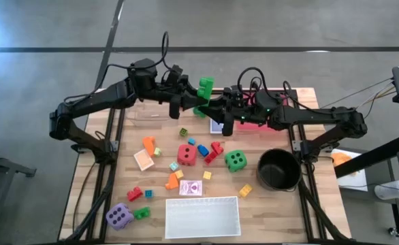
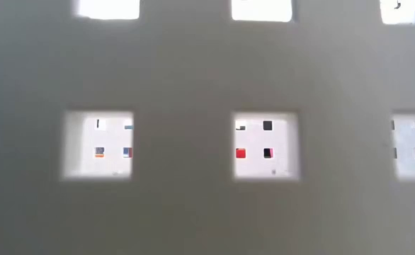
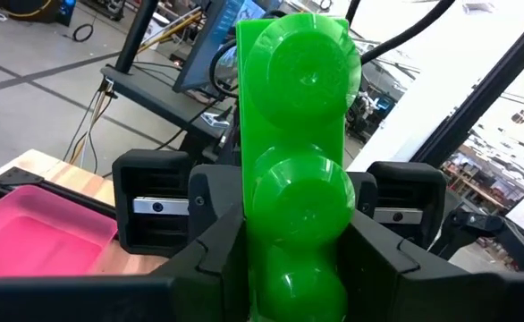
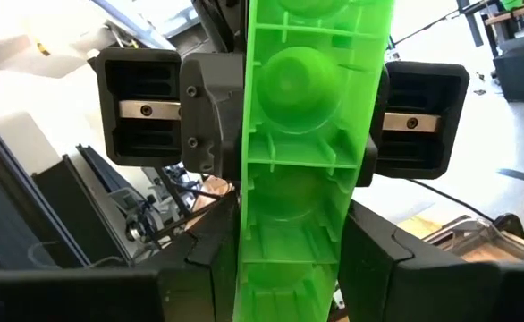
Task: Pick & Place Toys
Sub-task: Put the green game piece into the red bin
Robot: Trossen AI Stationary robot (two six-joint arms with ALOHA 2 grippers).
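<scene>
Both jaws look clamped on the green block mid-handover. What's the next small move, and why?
Probably open the left gripper and let go. Both wrist views show the green block pinched from both sides, with the right gripper closed on its hollow underside, above the table's far edge near the pink tray. Once it is freed, the right arm can carry it away.

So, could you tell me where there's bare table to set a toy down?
Bare wood lies between the purple die and the orange block along the left edge, and right of the white tray, below the black pot. The middle, around the red die and green die, is crowded.
</scene>
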